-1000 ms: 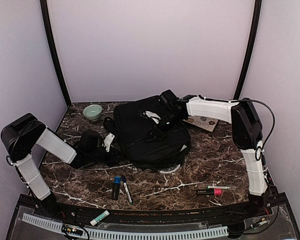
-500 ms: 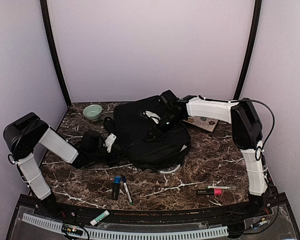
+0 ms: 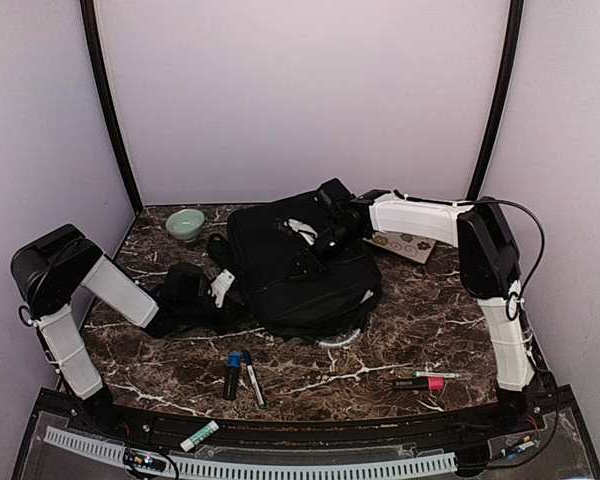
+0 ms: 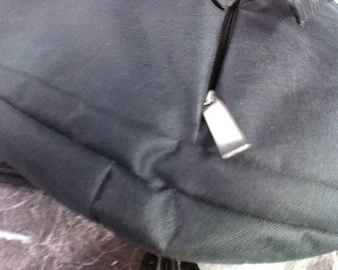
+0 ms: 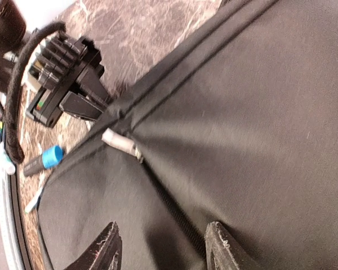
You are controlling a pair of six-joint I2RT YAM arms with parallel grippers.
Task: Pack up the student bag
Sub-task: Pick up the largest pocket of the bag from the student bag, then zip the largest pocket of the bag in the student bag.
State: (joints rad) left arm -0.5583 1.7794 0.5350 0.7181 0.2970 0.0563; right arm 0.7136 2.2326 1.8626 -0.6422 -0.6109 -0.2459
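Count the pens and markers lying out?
5: a blue-capped marker and dark pen before the bag, a pink marker and thin pen front right, a white one on the near ledge. Others may be hidden.

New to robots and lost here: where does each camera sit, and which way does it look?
Top external: high behind the arms, looking down on table and student bag; both arms show.
Left wrist: close against the bag's fabric and zipper pull; no fingers show.
Right wrist: looks across the bag; right gripper below, left gripper beyond.
Shared: top and right wrist both show the left gripper.
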